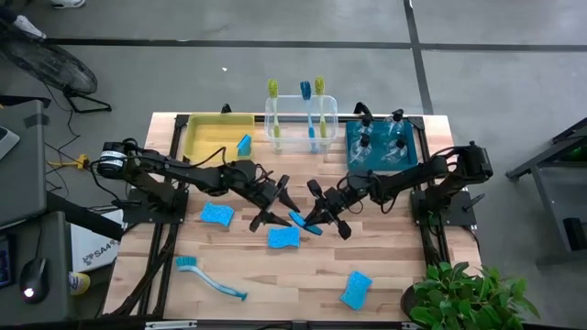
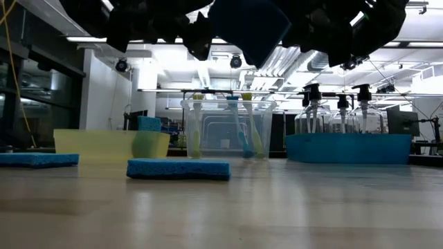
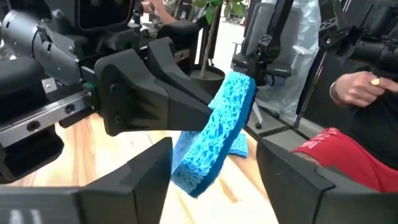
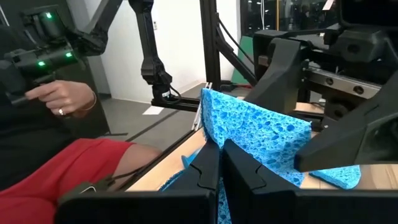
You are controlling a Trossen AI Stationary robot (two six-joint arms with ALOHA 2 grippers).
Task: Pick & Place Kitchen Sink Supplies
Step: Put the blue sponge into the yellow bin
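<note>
A bright-blue sponge [image 1: 303,223] hangs in the air over the table's middle, between my two grippers. My right gripper [image 1: 314,217] is shut on it; the right wrist view shows the fingers [image 4: 219,165] closed on the sponge [image 4: 261,134]. My left gripper [image 1: 280,209] is open. Its fingers stand on either side of the sponge [image 3: 227,118] without plainly touching it, with the gap [image 3: 217,180] wide. The low view shows the sponge [image 2: 249,28] dark, high above the tabletop. My right gripper pinches the sponge between its two fingers at one edge [image 4: 217,134]. It comes from the table's right side, nearly level. The sponge is lifted clear of the table and stands on edge, tilted, its far end [image 3: 242,84] reaching toward my left gripper.
More sponges lie flat on the table [image 1: 283,238], [image 1: 217,214], [image 1: 356,290], and a blue brush [image 1: 211,277] lies near the near-left edge. At the far edge stand a yellow bin [image 1: 197,137] holding a sponge, a clear bin [image 1: 330,137] with brushes and a teal bin [image 1: 353,158] with spray bottles. A person's hand [image 3: 354,87] shows beyond the table.
</note>
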